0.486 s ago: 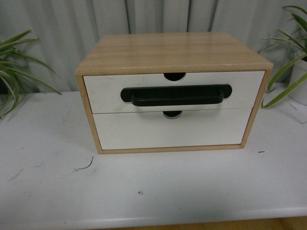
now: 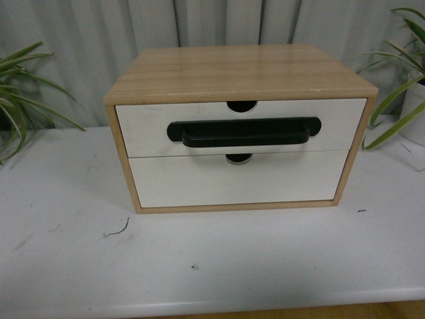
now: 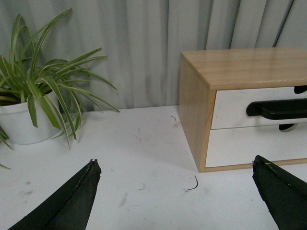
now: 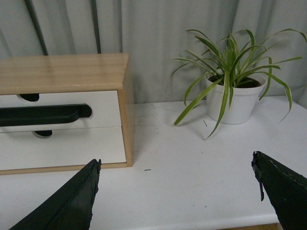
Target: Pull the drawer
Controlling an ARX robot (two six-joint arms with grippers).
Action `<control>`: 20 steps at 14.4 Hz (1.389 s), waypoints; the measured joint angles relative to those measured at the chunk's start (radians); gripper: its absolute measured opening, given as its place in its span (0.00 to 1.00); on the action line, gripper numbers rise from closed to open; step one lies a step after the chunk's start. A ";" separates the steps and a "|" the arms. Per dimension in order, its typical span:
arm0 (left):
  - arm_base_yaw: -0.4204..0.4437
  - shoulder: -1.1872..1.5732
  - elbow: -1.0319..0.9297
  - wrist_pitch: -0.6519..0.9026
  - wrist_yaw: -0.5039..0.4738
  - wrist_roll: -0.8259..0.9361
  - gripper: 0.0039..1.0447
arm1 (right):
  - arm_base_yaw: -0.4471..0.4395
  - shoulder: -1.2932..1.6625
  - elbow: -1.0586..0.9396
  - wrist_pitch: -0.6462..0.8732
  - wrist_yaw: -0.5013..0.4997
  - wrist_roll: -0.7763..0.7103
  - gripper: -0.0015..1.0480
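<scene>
The drawer [image 2: 242, 126] is the upper of two in a light wood cabinet [image 2: 242, 70] that stands on the white surface [image 2: 199, 266], square to the front camera. It is pushed in, its white front level with the cabinet's frame. The black bar handle [image 2: 244, 131] runs across the middle of the front, and a half-round notch [image 2: 242, 105] cuts into its top edge. Just below it is a plain white front [image 2: 239, 179] without a handle.

Neither arm shows in the front view. In the left wrist view the left fingers [image 3: 72, 201] are spread wide and hold nothing, with bare surface between them and the cabinet's left corner ahead. In the right wrist view the right fingers [image 4: 283, 191] are also spread wide and empty, near the cabinet's right side. Neither pair touches the cabinet.

A potted plant [image 3: 38, 91] stands to the left of the cabinet and another plant [image 4: 230, 72] to its right, both in white pots. A grey curtain [image 2: 99, 40] hangs behind.
</scene>
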 joint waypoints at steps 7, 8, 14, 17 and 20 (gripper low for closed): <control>0.000 0.000 0.000 0.000 0.000 0.000 0.94 | 0.000 0.000 0.000 0.000 0.000 0.000 0.94; 0.000 0.000 0.000 0.000 0.000 0.000 0.94 | 0.000 0.000 0.000 0.000 0.000 0.000 0.94; 0.000 0.000 0.000 0.000 0.000 0.000 0.94 | 0.000 0.000 0.000 0.000 0.000 0.000 0.94; 0.000 0.000 0.000 0.000 0.000 0.000 0.94 | 0.000 0.000 0.000 0.000 0.000 0.000 0.94; 0.000 0.000 0.000 0.000 0.000 0.000 0.94 | 0.000 0.000 0.000 0.000 0.000 0.000 0.94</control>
